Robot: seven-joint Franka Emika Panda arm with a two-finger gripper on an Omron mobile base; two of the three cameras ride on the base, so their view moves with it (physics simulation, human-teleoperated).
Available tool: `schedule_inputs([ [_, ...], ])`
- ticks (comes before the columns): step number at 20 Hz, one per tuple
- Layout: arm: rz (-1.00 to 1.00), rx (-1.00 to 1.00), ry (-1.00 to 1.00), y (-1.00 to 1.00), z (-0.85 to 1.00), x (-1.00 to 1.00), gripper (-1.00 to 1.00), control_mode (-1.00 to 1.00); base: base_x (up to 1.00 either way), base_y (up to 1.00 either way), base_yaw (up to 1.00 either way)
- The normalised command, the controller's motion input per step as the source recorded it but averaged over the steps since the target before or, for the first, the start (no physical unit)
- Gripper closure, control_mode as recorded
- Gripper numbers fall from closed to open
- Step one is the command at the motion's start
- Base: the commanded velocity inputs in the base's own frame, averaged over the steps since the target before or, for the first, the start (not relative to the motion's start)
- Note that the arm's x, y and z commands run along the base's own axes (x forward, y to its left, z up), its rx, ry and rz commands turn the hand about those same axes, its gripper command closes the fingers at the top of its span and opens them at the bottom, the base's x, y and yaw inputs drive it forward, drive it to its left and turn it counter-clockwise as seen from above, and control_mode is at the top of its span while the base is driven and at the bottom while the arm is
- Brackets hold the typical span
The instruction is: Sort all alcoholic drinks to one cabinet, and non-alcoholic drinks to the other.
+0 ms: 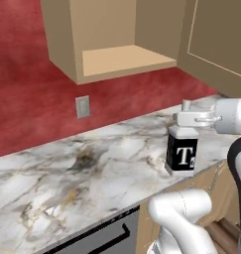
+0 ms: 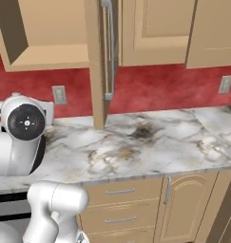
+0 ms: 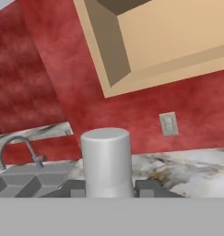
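One open wall cabinet [image 1: 117, 59] dominates the left base view: light tan interior, bare shelf, mounted on the red wall above the counter. Its open door [image 2: 101, 61] stands edge-on in the right base view, with a long metal handle.

Marble counter [image 1: 82, 168] runs below, veined grey and brown. Outlet plate [image 1: 83, 106] on the wall between the cabinet and the countertop. Sink [image 3: 21, 177] with curved faucet shows in the hand view, off to one side.

Squarish bottle [image 1: 182, 151]: clear shoulders, black label with white lettering, grey cap. It stands upright on the counter near the front edge, below and to the right of the open cabinet.

Gripper [image 1: 187, 117]: at the bottle's neck, approaching horizontally. In the hand view the cap [image 3: 106, 159] sits squarely between the two dark fingertips [image 3: 74, 189], which press in against it from both sides. Fingers judged clamped on the bottle's top.

Step in hand: grasp of the alcoholic bottle made; whether the base has left the counter cannot be told.

Next move, as judged: lift straight up to clear the counter, carry up and left to the shelf height, then in past the cabinet's lower lip. Risk: a neck grip lets the heavy body swing, so the base could catch that lip.
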Motion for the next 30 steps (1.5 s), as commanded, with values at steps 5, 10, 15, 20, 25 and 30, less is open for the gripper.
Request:
schedule_inputs([
  [5, 0.00, 0.00, 0.00, 0.00, 0.00, 0.00, 1.00, 1.00, 0.58, 0.19, 0.26],
  [10, 0.00, 0.00, 0.00, 0.00, 0.00, 0.00, 1.00, 1.00, 0.34, 0.19, 0.10],
  [15, 0.00, 0.00, 0.00, 0.00, 0.00, 0.00, 1.00, 1.00, 0.27, 0.28, 0.00],
  [20, 0.00, -0.02, -0.01, 0.06, 0.09, 0.03, 1.00, -1.00, 0.09, 0.12, 0.00],
  [25, -0.01, -0.06, -0.13, 0.00, 0.54, 0.00, 1.00, -1.00, 0.00, 0.00, 0.00],
  [30, -0.08, -0.12, -0.15, 0.00, 0.49, 0.15, 1.00, -1.00, 0.00, 0.00, 0.00],
])
